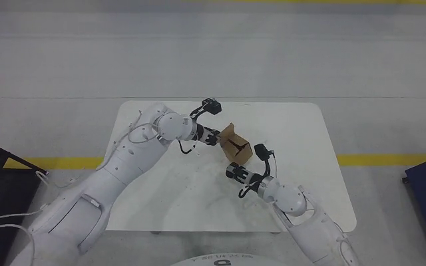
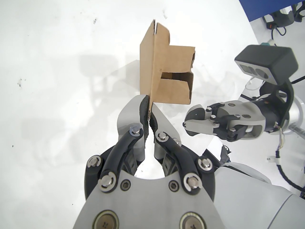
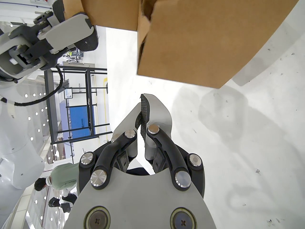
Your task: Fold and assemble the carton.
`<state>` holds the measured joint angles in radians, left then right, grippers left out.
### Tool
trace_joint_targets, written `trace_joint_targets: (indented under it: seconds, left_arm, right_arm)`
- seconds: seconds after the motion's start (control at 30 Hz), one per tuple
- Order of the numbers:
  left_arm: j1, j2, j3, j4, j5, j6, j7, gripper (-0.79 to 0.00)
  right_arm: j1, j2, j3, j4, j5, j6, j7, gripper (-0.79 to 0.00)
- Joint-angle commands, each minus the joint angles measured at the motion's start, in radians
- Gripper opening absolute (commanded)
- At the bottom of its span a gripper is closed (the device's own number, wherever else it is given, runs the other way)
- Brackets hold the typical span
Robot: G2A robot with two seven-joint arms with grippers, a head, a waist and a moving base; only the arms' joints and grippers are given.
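Carton is hanging mid-frame over the table, opened but its flaps seemingly yet to fold, with the left gripper pinching one panel and the right gripper hovering beside, closed, empty.

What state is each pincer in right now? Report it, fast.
Left pincer: closed on an edge of the carton.
Right pincer: closed, holding nothing.

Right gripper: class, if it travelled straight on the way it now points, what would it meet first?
Most likely the carton, which the left gripper holds by one flap. The shut right gripper points at the carton's near wall with a gap between them; the depth is hard to judge.
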<state>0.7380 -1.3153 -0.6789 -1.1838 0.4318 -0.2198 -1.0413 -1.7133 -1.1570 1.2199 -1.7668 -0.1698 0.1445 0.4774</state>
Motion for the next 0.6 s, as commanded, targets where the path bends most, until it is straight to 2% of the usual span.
trace_joint_targets:
  seconds: [0.0,0.27,0.57]
  left_arm:
    - [0.045,0.022,-0.039,-0.068,-0.004,0.011,-0.027,-0.785]
    - [0.178,0.089,-0.210,-0.231,-0.061,0.109,-0.128,-0.785]
    - [0.393,0.152,-0.368,-0.485,0.091,0.370,-0.129,-0.785]
  right_arm:
    - [0.001,0.000,-0.001,0.000,0.000,0.000,0.001,-0.785]
    - [-0.013,0.004,0.004,-0.006,-0.001,-0.044,-0.001,-0.785]
    - [-0.018,0.007,0.003,-0.006,-0.007,-0.080,0.003,-0.785]
